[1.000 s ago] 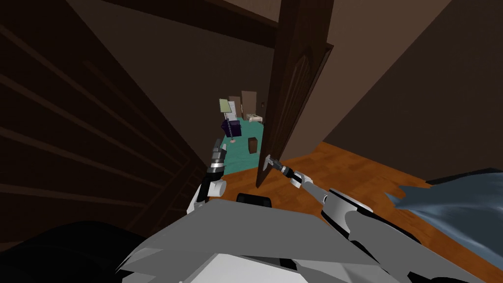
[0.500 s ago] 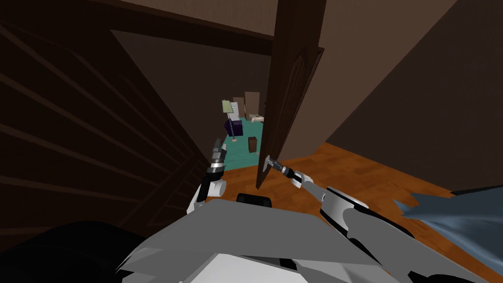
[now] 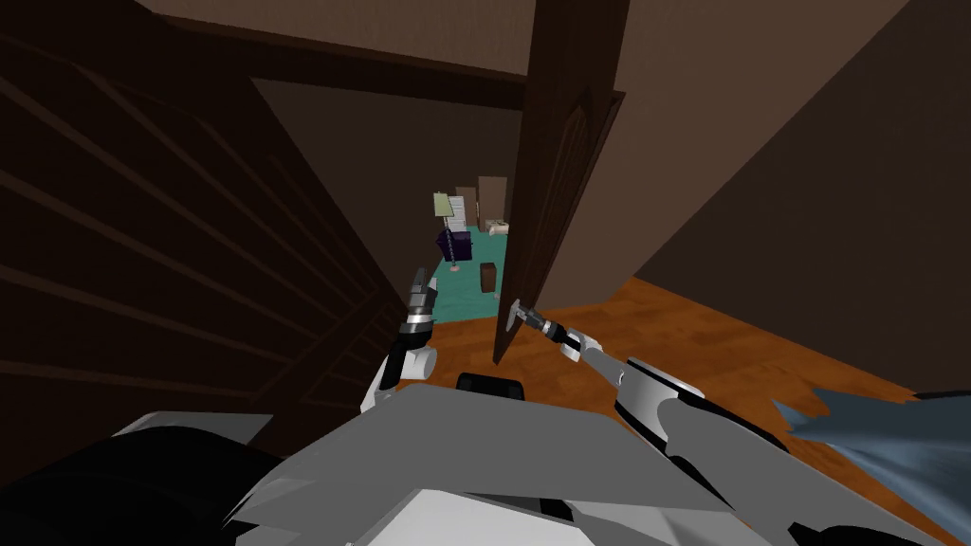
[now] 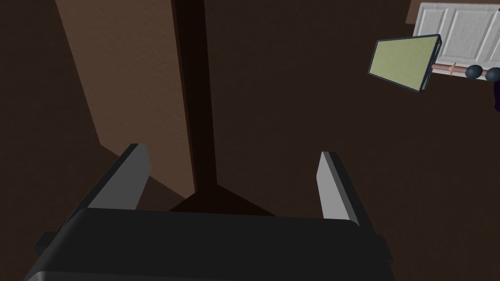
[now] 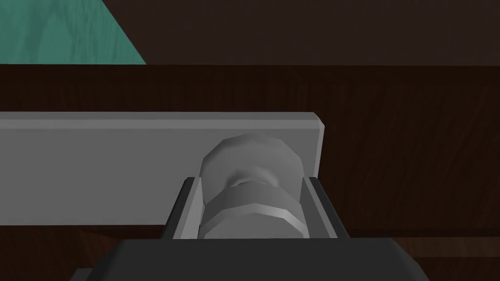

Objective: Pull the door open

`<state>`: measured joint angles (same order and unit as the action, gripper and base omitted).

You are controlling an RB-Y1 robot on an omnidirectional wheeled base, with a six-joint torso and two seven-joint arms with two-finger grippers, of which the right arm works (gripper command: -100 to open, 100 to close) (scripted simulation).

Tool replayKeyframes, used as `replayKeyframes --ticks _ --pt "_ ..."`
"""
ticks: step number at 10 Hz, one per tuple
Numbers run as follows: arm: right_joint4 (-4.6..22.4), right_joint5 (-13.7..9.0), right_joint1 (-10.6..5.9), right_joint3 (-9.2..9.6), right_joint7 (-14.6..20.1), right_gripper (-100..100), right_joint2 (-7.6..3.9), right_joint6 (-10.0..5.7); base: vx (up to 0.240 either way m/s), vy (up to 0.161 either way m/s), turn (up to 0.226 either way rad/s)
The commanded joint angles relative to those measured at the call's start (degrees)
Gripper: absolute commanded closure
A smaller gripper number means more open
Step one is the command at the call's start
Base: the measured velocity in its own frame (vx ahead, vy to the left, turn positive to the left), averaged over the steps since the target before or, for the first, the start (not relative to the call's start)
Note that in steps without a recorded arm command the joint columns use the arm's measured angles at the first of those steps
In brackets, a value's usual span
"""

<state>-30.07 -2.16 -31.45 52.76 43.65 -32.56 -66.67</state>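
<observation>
A dark brown panelled door (image 3: 559,180) stands partly open, edge-on ahead of me. My right gripper (image 3: 518,313) reaches its free edge low down. The right wrist view has its two fingers (image 5: 189,210) pressed on the sides of a grey round door knob (image 5: 251,190), which sits on a grey plate (image 5: 97,166) on the dark door (image 5: 415,146). My left gripper (image 3: 418,282) is raised to the left of the door, beside the doorway. Its fingers (image 4: 332,188) stand wide apart with nothing between them.
Through the gap lies a teal floor (image 3: 469,284) with a floor lamp (image 3: 443,213), a purple seat (image 3: 455,245) and a small brown box (image 3: 488,277). A dark slatted wall (image 3: 142,265) rises at my left. Orange wood floor (image 3: 721,351) and a grey-blue cloth (image 3: 882,441) lie on the right.
My view has turned a little: the door's top edge has swung left and stands more edge-on, the grey-blue cloth slid down to the right. The right gripper stays on the knob.
</observation>
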Motion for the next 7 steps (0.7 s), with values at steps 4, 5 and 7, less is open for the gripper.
replayKeyframes --ticks 4,5,7 --pt "1.2 -0.1 -0.9 1.24 0.1 100 0.55 -1.09 -0.1 -0.214 0.138" --pt "1.5 -0.1 -1.12 1.48 0.2 100 0.71 -1.32 -0.076 -0.21 0.109" --pt "2.1 -0.1 -1.61 1.99 0.2 100 1.06 -1.83 -0.086 -0.214 0.12"
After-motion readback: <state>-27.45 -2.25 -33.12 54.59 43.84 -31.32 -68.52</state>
